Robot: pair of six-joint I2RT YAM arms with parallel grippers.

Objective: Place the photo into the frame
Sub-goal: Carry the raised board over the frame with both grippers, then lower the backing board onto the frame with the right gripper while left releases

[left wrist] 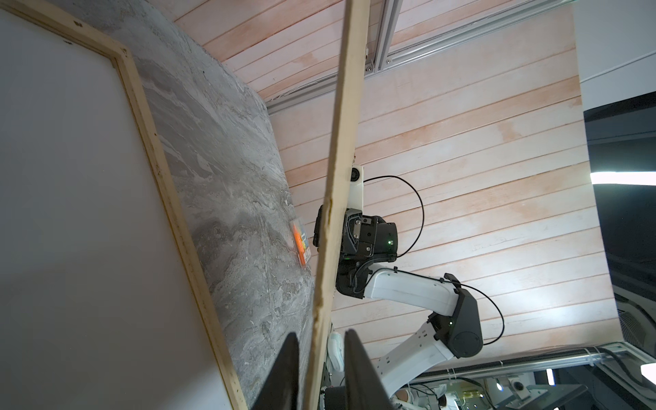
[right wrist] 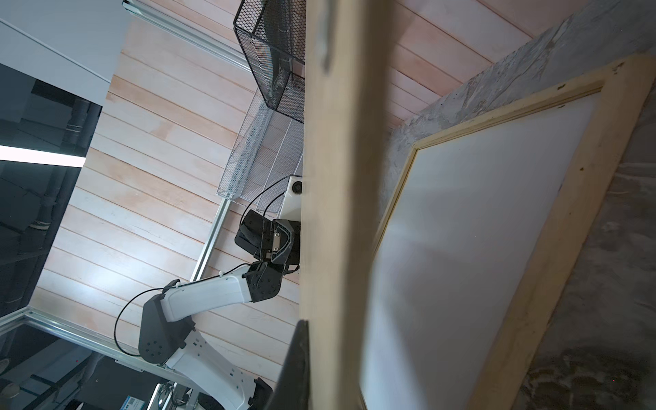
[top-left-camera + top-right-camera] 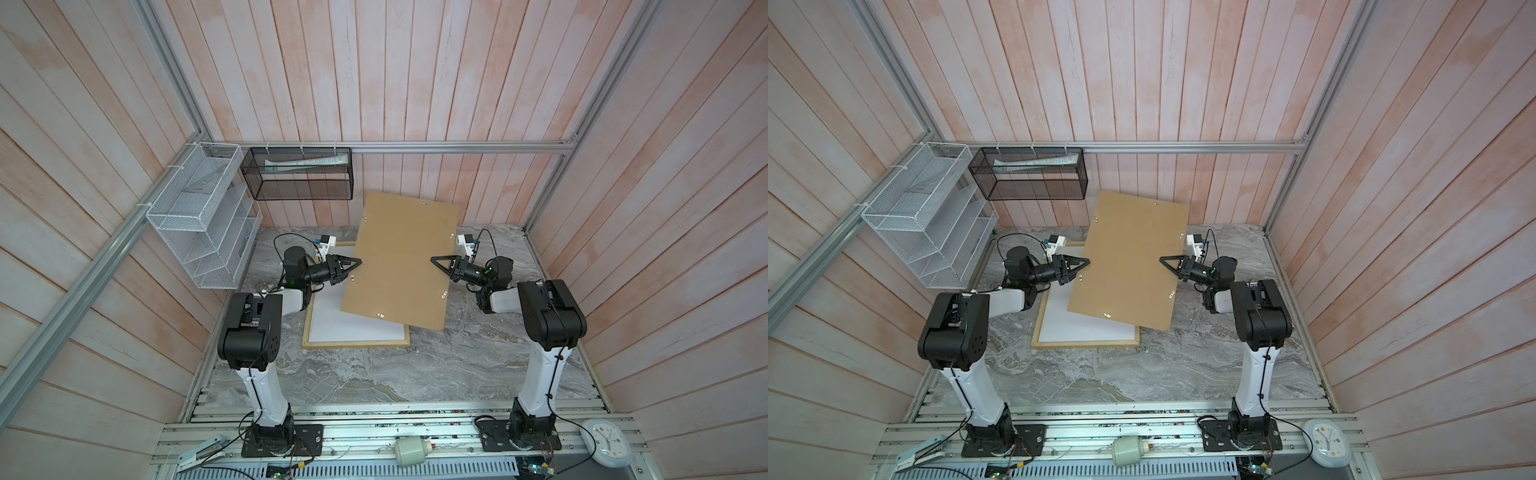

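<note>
The frame of pale wood rails lies flat on the marble table, and a white sheet fills it. Its brown back board hangs tilted above it between both arms. My left gripper stands open, its fingers either side of the board's left edge with gaps showing. At the right edge my right gripper is shut on the board; only one finger shows there. No forest picture side of the photo shows.
A black mesh basket and a white wire rack hang on the back-left walls. A small orange flat item lies on the table by the right wall. A clock and a white jar sit on the front rail.
</note>
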